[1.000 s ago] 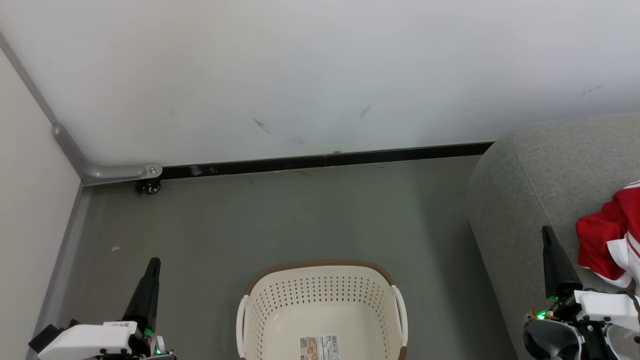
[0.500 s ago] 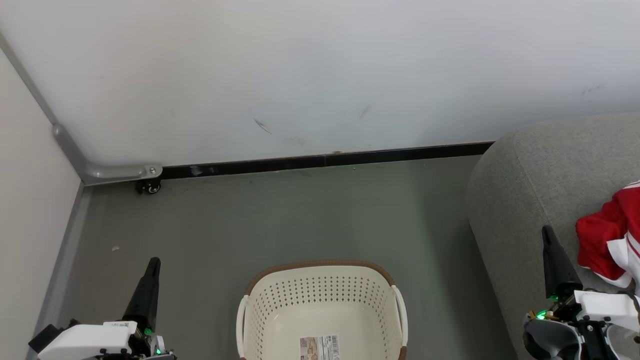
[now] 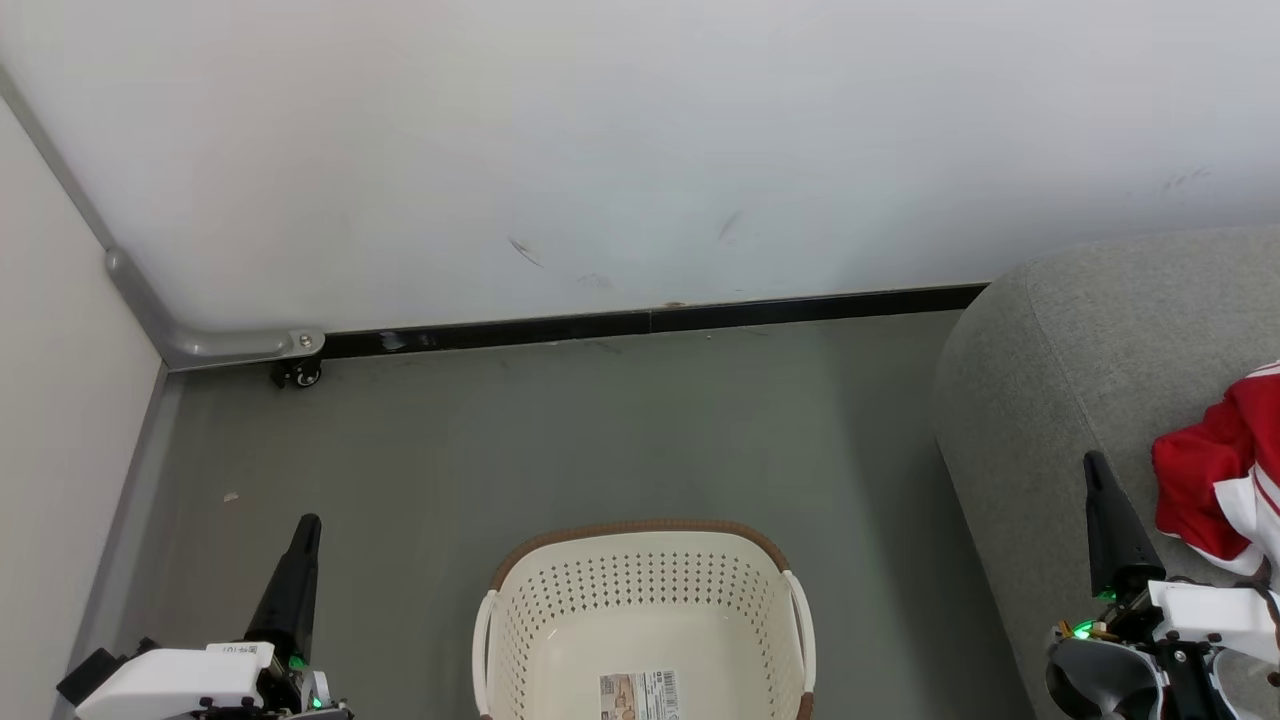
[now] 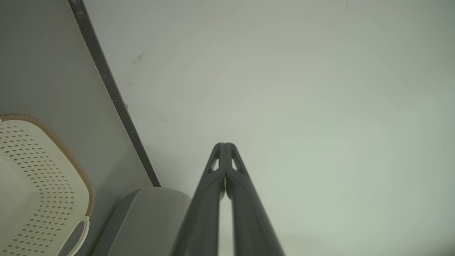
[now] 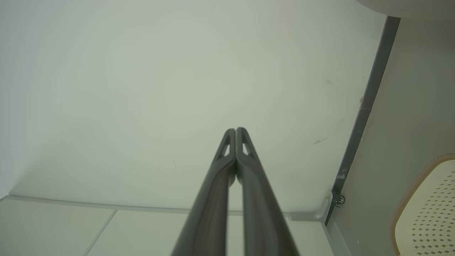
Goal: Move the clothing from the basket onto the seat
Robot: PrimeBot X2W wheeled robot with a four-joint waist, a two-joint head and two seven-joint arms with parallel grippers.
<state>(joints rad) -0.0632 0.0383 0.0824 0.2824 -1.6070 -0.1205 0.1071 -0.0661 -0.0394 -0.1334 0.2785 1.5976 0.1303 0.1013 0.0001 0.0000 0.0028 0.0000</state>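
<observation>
Since the clothing [image 3: 1212, 478] is soft, light cloth, it will likely sag and fold wherever it is lifted. Its smooth sports weave may also slip out of a shallow pinch. A thick fold or bunched ridge is the place to take it, not a single edge or the white trim.

It lies on the seat [image 3: 1060, 380] at the right edge of the head view, a crumpled red heap with white stripes, just beside the right tool [image 3: 1095, 462]. The basket [image 3: 640, 527] stands on the floor [image 3: 600, 430] between the two arms. The part of its inside that shows holds nothing but a label [image 3: 640, 695] on the bottom.

The left tool [image 3: 308, 522] is pressed shut with nothing between its fingers, pointing up beside the basket. The right tool is likewise closed and empty.

The task is not done yet. The near part of the basket is cut off by the frame, so I cannot tell whether a piece is left there.
</observation>
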